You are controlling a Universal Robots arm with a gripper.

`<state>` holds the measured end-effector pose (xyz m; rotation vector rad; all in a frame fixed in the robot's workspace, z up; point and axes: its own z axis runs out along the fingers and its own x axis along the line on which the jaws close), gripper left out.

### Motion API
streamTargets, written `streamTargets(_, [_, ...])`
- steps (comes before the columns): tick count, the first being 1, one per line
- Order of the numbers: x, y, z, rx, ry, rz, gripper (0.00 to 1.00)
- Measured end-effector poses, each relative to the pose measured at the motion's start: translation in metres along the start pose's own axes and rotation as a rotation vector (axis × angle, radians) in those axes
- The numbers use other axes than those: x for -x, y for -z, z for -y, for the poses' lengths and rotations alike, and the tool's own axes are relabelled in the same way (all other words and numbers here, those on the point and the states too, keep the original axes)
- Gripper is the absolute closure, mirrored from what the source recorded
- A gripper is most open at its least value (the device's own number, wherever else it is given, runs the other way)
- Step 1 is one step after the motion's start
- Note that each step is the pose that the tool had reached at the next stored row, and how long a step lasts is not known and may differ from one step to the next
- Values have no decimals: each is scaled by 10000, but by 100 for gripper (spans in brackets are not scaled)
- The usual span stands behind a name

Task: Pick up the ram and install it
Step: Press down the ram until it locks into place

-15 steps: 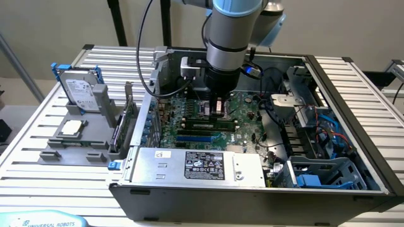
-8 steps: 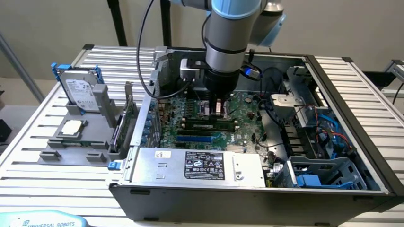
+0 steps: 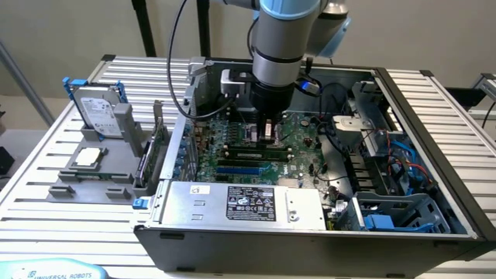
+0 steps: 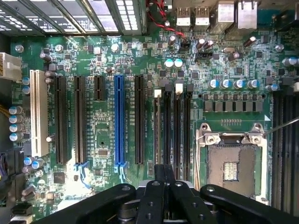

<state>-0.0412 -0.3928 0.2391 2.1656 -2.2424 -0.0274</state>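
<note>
The ram (image 3: 252, 154) is a long narrow green stick with dark chips. It lies along the black slots on the motherboard (image 3: 298, 148) inside the open computer case and looks seated there. My gripper (image 3: 268, 129) hangs straight down from the arm, low over the board just behind the ram. In the wrist view my gripper (image 4: 164, 171) is shut, its black fingers pressed together with nothing visible between them. Their tips sit over one end of the black memory slots (image 4: 177, 126), between the blue slot (image 4: 119, 121) and the open processor socket (image 4: 231, 163).
A grey power supply (image 3: 248, 203) fills the case's near side, with cables and a drive cage (image 3: 395, 212) on the exterior view's right. Outside the case, a grey holder (image 3: 85, 174) carries a hard drive (image 3: 101, 113), a square silver processor chip (image 3: 89, 156) and an upright green card (image 3: 159, 145).
</note>
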Motion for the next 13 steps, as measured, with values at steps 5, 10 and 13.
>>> streamTargets(5, [-1, 115, -3, -1, 1, 1, 89])
streamTargets(10, [-1, 116, -3, 0, 1, 0, 89])
streamTargets(13, [-1, 116, -3, 0, 1, 0, 89])
